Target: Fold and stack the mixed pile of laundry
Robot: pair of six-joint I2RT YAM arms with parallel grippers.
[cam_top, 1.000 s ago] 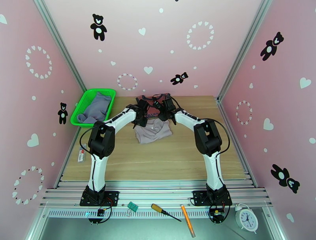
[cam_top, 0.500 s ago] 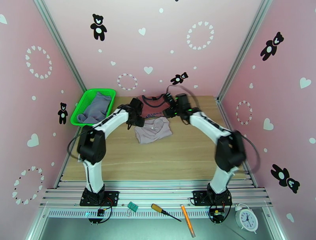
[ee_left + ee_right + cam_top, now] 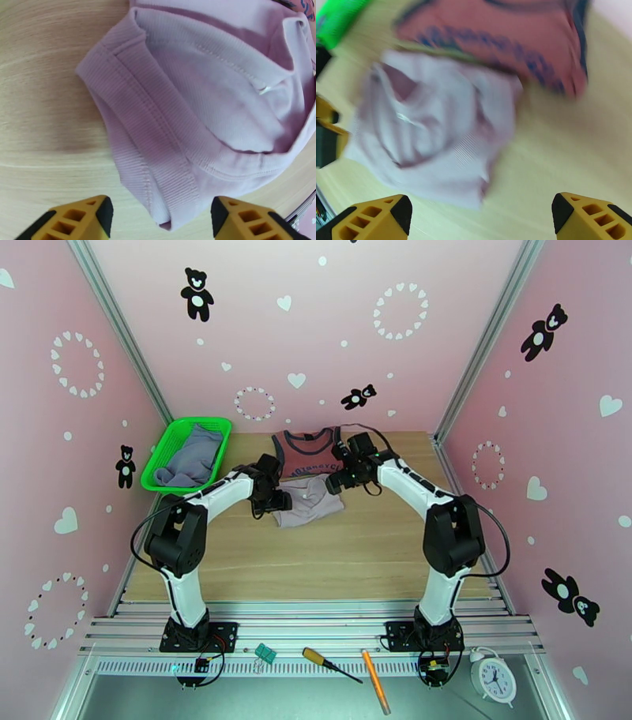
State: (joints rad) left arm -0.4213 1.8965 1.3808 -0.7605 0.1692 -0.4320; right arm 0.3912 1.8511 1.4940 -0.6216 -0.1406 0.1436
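Green mesh basket (image 3: 159, 455) at the counter's (image 3: 316, 556) 10 o'clock corner holds one blue-grey piece (image 3: 193, 453). The left end effector (image 3: 274, 497), jaws apart and gripping nothing, sits at the 9 o'clock edge of the crumpled lilac shirt (image 3: 312, 500), with the hem just ahead. The shirt lies mid-counter, long axis 9 to 3. One red top (image 3: 308, 451) lies flat at its 12 o'clock, hems touching. The right end effector (image 3: 340, 478), wide open and empty, hovers at the shirt's 1 o'clock. The left looks nearer. Three garments, one basket, two end effectors.
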